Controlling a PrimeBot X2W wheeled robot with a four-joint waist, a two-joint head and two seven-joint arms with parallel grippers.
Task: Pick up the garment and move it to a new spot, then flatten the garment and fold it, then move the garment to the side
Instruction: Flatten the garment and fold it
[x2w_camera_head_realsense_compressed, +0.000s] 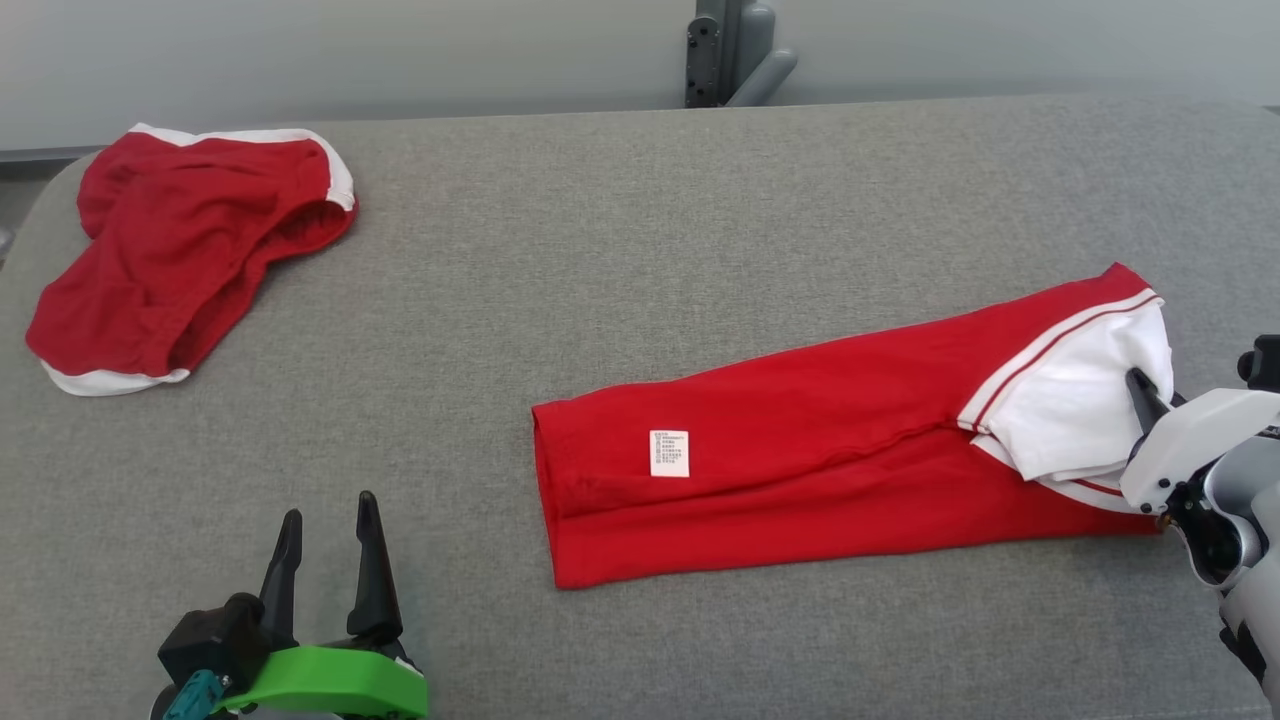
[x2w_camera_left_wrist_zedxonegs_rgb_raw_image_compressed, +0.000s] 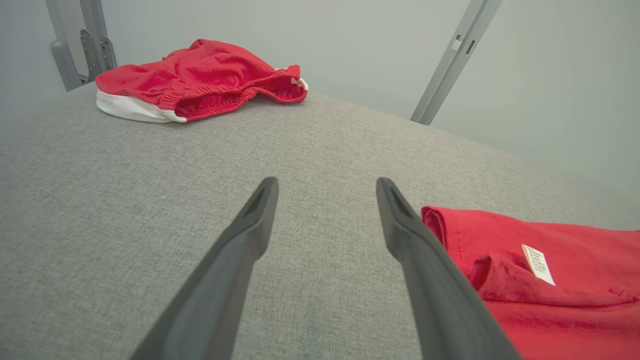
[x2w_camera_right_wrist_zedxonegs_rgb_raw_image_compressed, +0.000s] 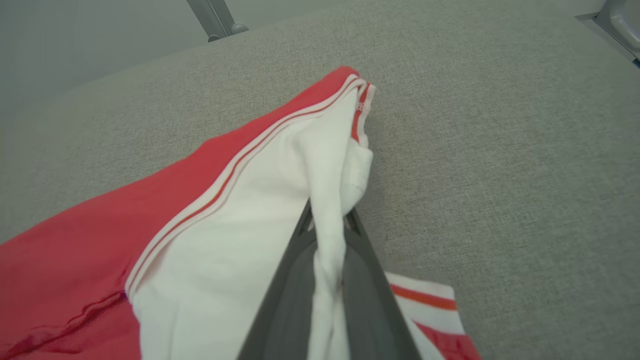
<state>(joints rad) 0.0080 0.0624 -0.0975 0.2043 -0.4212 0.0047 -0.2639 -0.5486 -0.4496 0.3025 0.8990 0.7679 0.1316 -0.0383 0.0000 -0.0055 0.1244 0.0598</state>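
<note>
The garment (x2w_camera_head_realsense_compressed: 800, 440) is red with a white striped end and a small white label. It lies stretched out across the right half of the grey padded surface (x2w_camera_head_realsense_compressed: 620, 250). My right gripper (x2w_camera_head_realsense_compressed: 1137, 380) is at its white end, shut on a pinched ridge of white fabric (x2w_camera_right_wrist_zedxonegs_rgb_raw_image_compressed: 330, 200) that stands up between the two fingers. My left gripper (x2w_camera_head_realsense_compressed: 328, 505) is open at the lower left, holding nothing. It sits a short way left of the garment's red end (x2w_camera_left_wrist_zedxonegs_rgb_raw_image_compressed: 550, 285), apart from it, fingers (x2w_camera_left_wrist_zedxonegs_rgb_raw_image_compressed: 255, 220) pointing across bare surface.
A second red garment (x2w_camera_head_realsense_compressed: 180, 250) with white trim lies crumpled at the far left corner (x2w_camera_left_wrist_zedxonegs_rgb_raw_image_compressed: 200, 80). A grey metal bracket (x2w_camera_head_realsense_compressed: 730, 50) stands behind the far edge. The grey surface's rounded left edge is close to that crumpled garment.
</note>
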